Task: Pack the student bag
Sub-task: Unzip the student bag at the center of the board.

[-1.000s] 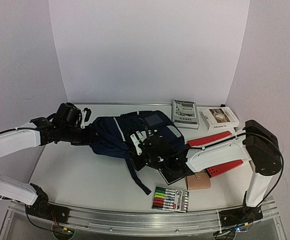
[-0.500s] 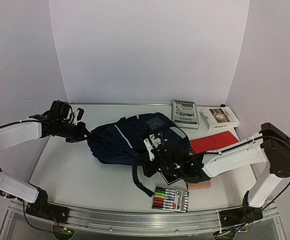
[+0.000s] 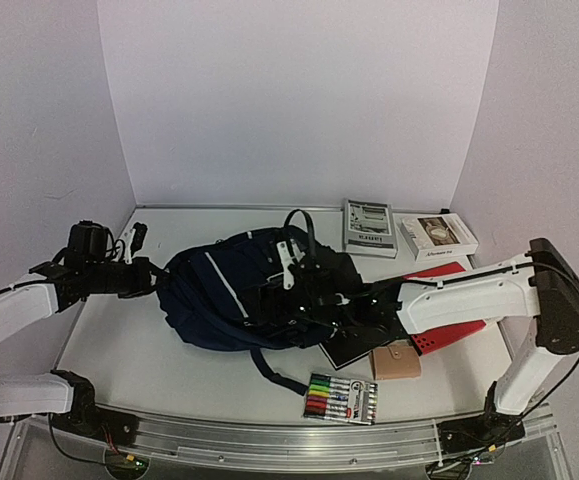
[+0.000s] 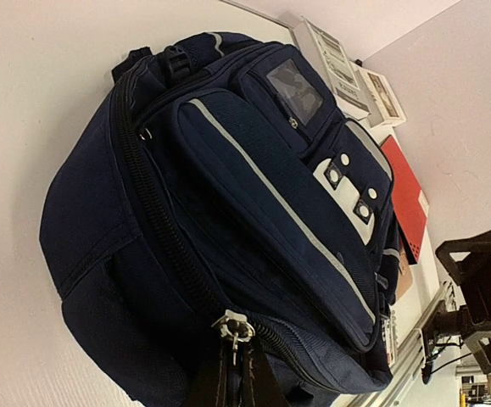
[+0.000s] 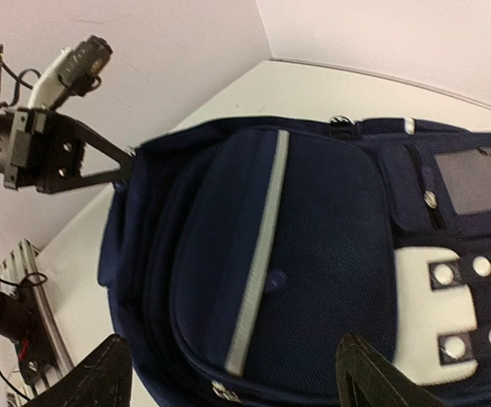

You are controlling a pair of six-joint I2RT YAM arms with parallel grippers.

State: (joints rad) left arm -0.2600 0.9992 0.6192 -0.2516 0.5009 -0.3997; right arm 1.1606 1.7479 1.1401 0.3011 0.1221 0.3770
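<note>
One backpack (image 3: 219, 300) lies front side up on the table (image 3: 169, 360), a little left of the middle, with its dark straps trailing toward the near edge. Its front shows one light grey stripe (image 5: 262, 254) down the pocket, one clear window pocket (image 4: 296, 89) and a white patch (image 5: 449, 305) with four round studs.

Two arms reach in, one from each side. The left gripper (image 4: 237, 377) is at the left end of the backpack with its two fingers pinched together on the one metal zipper pull (image 4: 233, 326) of the main zip. The right gripper (image 5: 232, 348) hangs over the front of the backpack with its two fingers (image 5: 101, 373) spread wide and nothing between them. I cannot tell whether they touch the fabric.

Six other things sit on the right part of the table:
- At the back, one grey-and-white booklet (image 3: 369, 228) and one white box (image 3: 436, 235) lie side by side.
- One red folder (image 3: 459, 333) lies partly under the right arm.
- One flat black pad (image 3: 349, 350) sits just beside the backpack.
- One tan wallet (image 3: 397, 362) touches the pad's right corner.
- One pack of coloured markers (image 3: 341, 397) lies near the front edge.
</note>
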